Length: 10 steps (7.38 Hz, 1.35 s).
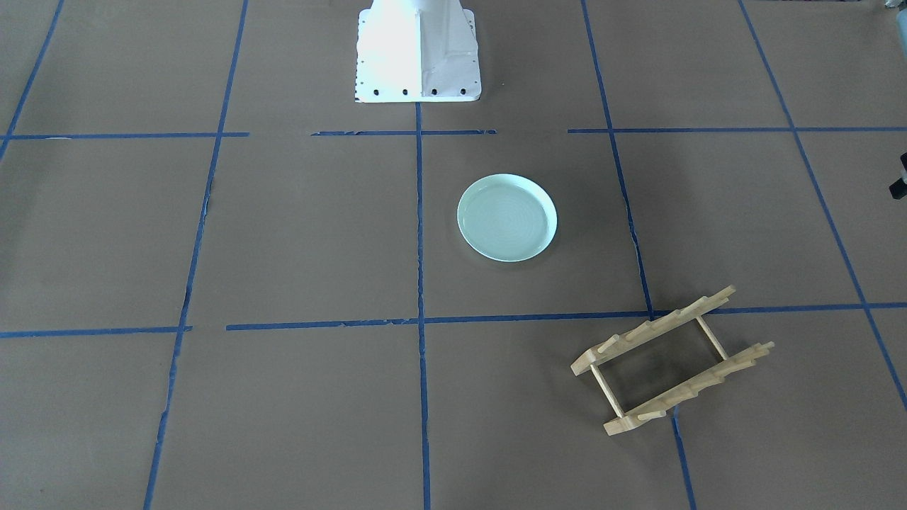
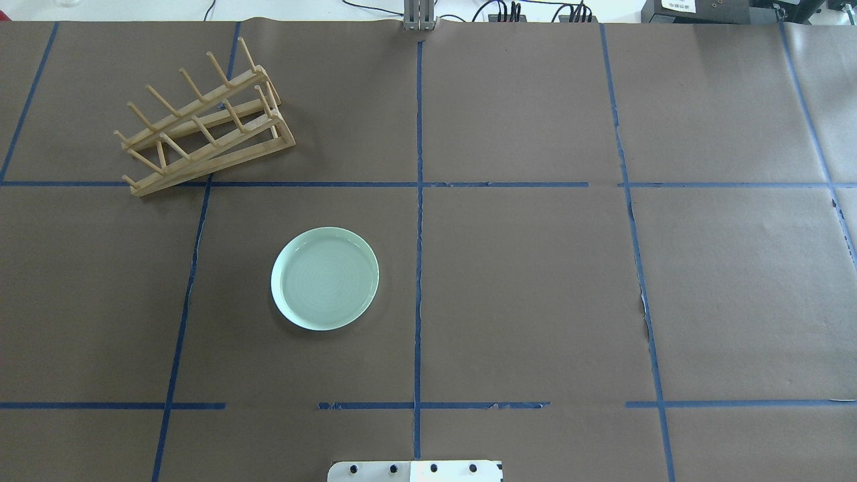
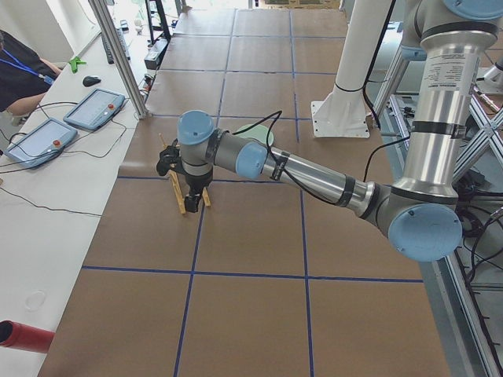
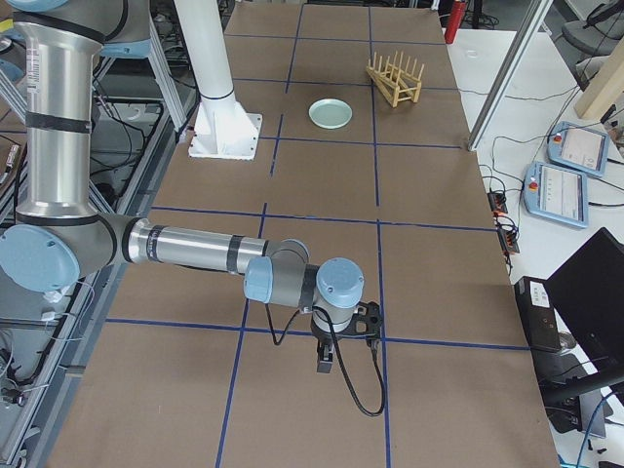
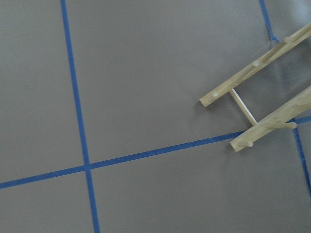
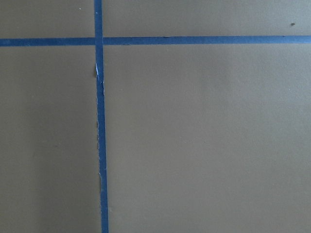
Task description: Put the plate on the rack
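The round pale mint-green ceramic plate [image 2: 325, 278] lies flat and right side up on the brown paper-covered table [image 2: 535, 281], in the robot's left half, just beside the centre line of the blue tape grid [image 2: 419, 201] and not touching it. The small light wooden dish rack [image 2: 204, 127] stands farther from the robot and farther to its left, pegs up, turned askew to the grid, with its near rail reaching to a tape crossing; plate and rack are well apart, with bare paper between them. The left gripper [image 3: 192, 203] shows only in the left side view, pointing down above the table near the rack, and whether its jaws are spread or pressed together cannot be told from there. Its wrist camera looks down on one end of the rack at the picture's right edge, beside a tape crossing. The right gripper [image 4: 325, 365] shows only in the right side view, pointing down from well above the paper at the robot's right end of the table, far from plate and rack; its jaws cannot be judged either. Its wrist camera sees only brown paper and crossing tape. The robot's white base [image 1: 418, 57] stands at the table's edge, nearest the plate.
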Each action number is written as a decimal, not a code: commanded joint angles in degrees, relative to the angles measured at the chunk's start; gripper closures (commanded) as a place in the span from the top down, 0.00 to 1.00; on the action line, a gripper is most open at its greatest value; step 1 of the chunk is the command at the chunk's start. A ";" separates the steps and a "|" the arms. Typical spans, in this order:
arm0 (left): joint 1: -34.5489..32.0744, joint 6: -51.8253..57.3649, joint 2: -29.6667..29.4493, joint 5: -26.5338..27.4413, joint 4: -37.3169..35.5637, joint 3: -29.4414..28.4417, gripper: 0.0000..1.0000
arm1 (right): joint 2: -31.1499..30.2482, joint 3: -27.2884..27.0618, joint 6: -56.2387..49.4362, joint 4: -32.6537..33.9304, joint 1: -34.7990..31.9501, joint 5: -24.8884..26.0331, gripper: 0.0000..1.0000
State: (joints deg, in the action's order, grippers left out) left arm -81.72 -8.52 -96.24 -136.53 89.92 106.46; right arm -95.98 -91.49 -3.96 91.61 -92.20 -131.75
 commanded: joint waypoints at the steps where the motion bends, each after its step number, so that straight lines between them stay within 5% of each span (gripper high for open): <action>1: 7.33 -13.37 -1.93 3.36 -0.10 7.15 1.00 | 0.00 0.00 0.00 0.06 0.00 0.00 1.00; 3: 15.50 -25.03 -9.01 4.25 -3.58 7.71 1.00 | 0.00 0.00 0.00 -0.03 0.00 0.00 1.00; 5: 23.13 -34.14 -21.48 8.10 -16.56 7.19 1.00 | 0.00 0.00 0.00 -0.03 0.00 0.00 1.00; 7: 31.50 -46.36 -26.35 13.56 -17.68 6.83 1.00 | 0.00 0.00 0.00 0.06 0.00 0.00 1.00; 10: 42.39 -61.92 -34.79 21.79 -17.68 -1.67 1.00 | 0.00 0.00 -0.08 -0.03 0.00 0.00 1.00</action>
State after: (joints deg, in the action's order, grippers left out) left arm -44.15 -64.36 -127.86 -119.13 72.29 108.33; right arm -95.98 -91.49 -3.97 91.59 -92.20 -131.75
